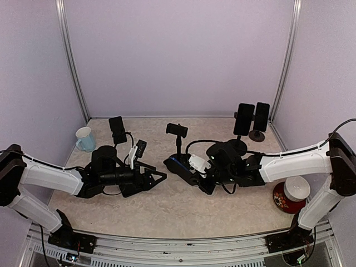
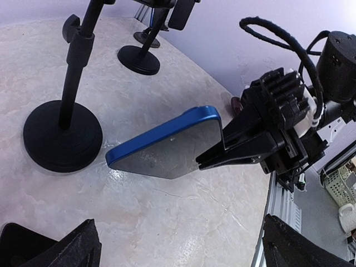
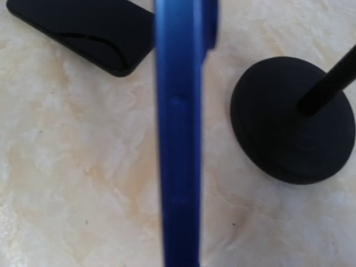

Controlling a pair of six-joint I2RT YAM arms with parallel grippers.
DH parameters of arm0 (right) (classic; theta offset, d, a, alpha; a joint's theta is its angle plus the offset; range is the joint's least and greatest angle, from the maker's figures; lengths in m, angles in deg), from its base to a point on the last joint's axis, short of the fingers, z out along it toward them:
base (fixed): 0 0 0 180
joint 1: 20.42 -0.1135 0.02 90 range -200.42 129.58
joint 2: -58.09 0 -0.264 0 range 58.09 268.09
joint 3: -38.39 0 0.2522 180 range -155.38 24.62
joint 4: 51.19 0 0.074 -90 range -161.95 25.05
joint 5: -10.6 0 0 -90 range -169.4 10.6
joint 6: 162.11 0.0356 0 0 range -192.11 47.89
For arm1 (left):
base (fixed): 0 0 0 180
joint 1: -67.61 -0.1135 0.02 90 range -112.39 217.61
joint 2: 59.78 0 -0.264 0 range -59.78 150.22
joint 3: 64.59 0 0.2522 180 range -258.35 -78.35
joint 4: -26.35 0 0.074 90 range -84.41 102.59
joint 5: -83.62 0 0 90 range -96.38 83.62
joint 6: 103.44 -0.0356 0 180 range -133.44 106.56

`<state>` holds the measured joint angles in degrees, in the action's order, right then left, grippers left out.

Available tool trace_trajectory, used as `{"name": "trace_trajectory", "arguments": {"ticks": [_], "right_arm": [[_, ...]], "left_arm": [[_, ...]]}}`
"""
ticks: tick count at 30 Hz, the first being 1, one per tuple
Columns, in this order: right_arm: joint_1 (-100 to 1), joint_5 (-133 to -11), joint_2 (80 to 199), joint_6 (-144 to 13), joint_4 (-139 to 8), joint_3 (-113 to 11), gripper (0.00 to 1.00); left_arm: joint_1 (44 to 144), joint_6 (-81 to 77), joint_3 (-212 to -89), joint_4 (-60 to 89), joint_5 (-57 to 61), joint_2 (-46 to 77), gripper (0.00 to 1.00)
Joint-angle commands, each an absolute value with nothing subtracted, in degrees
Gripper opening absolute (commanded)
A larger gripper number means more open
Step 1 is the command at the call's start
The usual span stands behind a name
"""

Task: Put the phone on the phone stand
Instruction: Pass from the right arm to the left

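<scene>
The blue phone (image 1: 181, 167) is held low over the table by its right end, tilted, its free end toward the stand's base. In the left wrist view the phone (image 2: 167, 144) shows its dark glass face, and my right gripper (image 2: 223, 147) is shut on its end. In the right wrist view the phone (image 3: 178, 139) is edge-on and blurred. The phone stand (image 1: 177, 131) is a black pole with an empty clamp, and its round base (image 2: 61, 136) is just left of the phone. My left gripper (image 1: 156, 179) is open and empty, facing the phone from the left.
A black flat object (image 3: 89, 33) lies left of the phone. A small black device (image 1: 141, 148) and a pale blue mug (image 1: 85, 139) are at the left. Other stands with phones are at the back left (image 1: 117, 129) and back right (image 1: 243, 118). A white bowl on a red plate (image 1: 292, 193) is at the right.
</scene>
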<state>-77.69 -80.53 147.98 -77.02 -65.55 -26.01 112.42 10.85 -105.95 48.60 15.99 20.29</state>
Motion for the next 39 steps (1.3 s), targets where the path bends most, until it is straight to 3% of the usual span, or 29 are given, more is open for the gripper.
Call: {"name": "trace_trajectory", "arguments": {"ticks": [1,13,24,39], "right_arm": [[-80.0,-86.5,146.1,-77.1,-62.1,-27.1,0.0],[-85.6,-92.6,142.1,-78.8,-55.2,-24.4,0.0],[-88.5,-96.3,144.5,-79.3,-53.6,-25.9,0.0],[-90.4,-104.2,147.9,-79.7,-54.7,-28.1,0.0]], "left_arm": [[112.8,12.2,-106.7,51.5,13.6,19.0,0.99],[113.1,16.2,-106.6,55.6,10.4,19.6,0.99],[114.0,19.4,-107.2,64.5,17.1,22.8,0.99],[114.5,22.6,-107.6,68.8,16.7,24.8,0.98]]}}
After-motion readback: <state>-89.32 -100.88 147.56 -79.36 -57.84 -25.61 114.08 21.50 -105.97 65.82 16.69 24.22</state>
